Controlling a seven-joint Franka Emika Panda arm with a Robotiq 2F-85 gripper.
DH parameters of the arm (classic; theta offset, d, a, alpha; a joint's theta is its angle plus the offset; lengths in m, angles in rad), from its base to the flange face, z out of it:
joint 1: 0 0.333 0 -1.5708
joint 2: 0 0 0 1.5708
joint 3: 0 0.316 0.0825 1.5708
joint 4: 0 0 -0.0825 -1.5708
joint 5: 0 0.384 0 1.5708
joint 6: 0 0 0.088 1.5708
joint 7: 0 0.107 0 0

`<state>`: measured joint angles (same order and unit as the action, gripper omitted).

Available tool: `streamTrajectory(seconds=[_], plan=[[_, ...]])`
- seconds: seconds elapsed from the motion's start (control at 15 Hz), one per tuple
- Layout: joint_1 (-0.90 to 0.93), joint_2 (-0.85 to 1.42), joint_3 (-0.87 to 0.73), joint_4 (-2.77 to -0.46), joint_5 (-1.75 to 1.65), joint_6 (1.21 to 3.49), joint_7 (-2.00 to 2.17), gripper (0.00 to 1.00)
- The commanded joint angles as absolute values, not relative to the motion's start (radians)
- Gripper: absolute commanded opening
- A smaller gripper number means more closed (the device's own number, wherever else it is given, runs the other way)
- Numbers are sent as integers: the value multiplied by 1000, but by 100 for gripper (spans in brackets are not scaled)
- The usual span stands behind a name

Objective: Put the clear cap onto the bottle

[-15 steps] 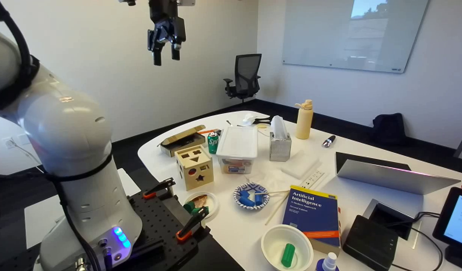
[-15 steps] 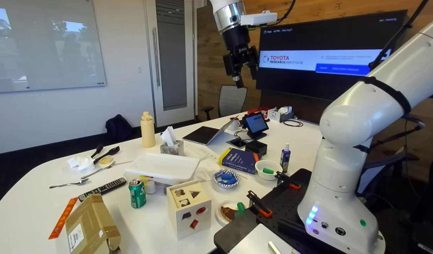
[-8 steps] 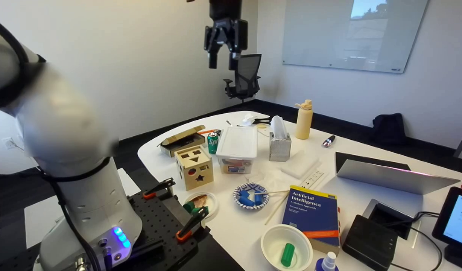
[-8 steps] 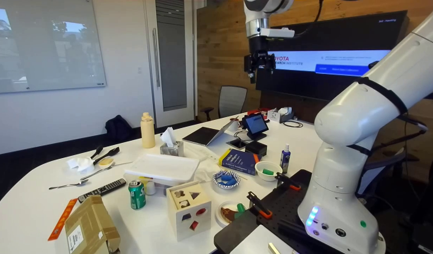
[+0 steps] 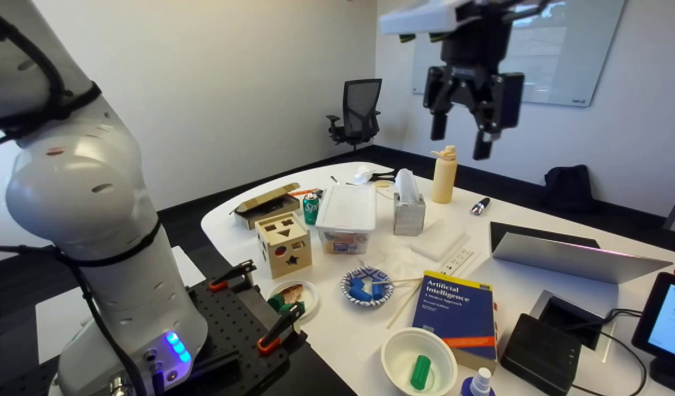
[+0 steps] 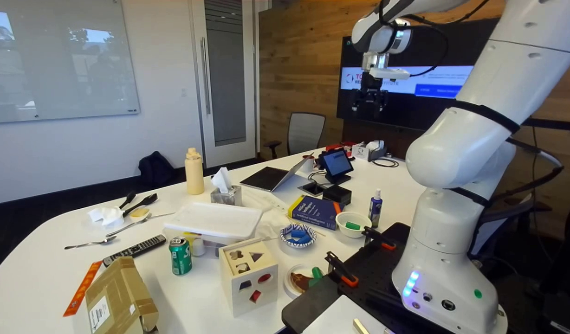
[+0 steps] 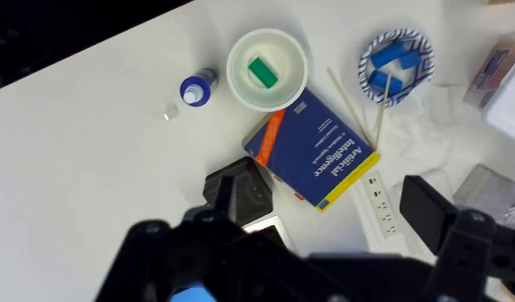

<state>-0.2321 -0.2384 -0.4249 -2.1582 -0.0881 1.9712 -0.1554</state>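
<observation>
Overhead, angular pincer (image 5: 460, 145) parted, translucent cap (image 7: 170, 112) near cylindrical purple bottle (image 7: 200, 87).

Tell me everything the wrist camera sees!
Plain bowl: 1, white, top middle
Block: 1, green, in plain bowl
Spray bottle: 1, purple, near plain bowl
Clear cap: 1, transparent, near spray bottle
Textbook: 1, blue, middle
Wooden sticks: 2, tan, by textbook
Patterned bowl: 1, blue and white, top right
Blocks: 3, blue, in patterned bowl
Power strip: 1, white, by textbook
Black box: 1, black, by textbook
Hatch: 1, silver, by black box
Tablet screen: 1, blue, bottom
Tissue box: 1, grey, right
Lidded tub: 1, white lid, right
Crumpled plastic: count unclear, transparent, by patterned bowl
Table: 1, white, underneath
Gripper: 1, black, bottom, open
</observation>
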Motion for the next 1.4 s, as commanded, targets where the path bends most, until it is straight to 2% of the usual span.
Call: streamTrajectory(seconds=[0.0, 0.33, 0.53, 0.93, 1.33], plan=[[-296, 3, -475, -2015, -5, 2090, -222, 100], [-435, 321, -463, -1853, 102, 2298, -279, 100], [-519, 467, -428, -1746, 103, 2336, -245, 100], [-659, 634, -357, -1601, 92, 2213, -227, 100], [-737, 596, -312, -1655, 101, 2029, -252, 100]])
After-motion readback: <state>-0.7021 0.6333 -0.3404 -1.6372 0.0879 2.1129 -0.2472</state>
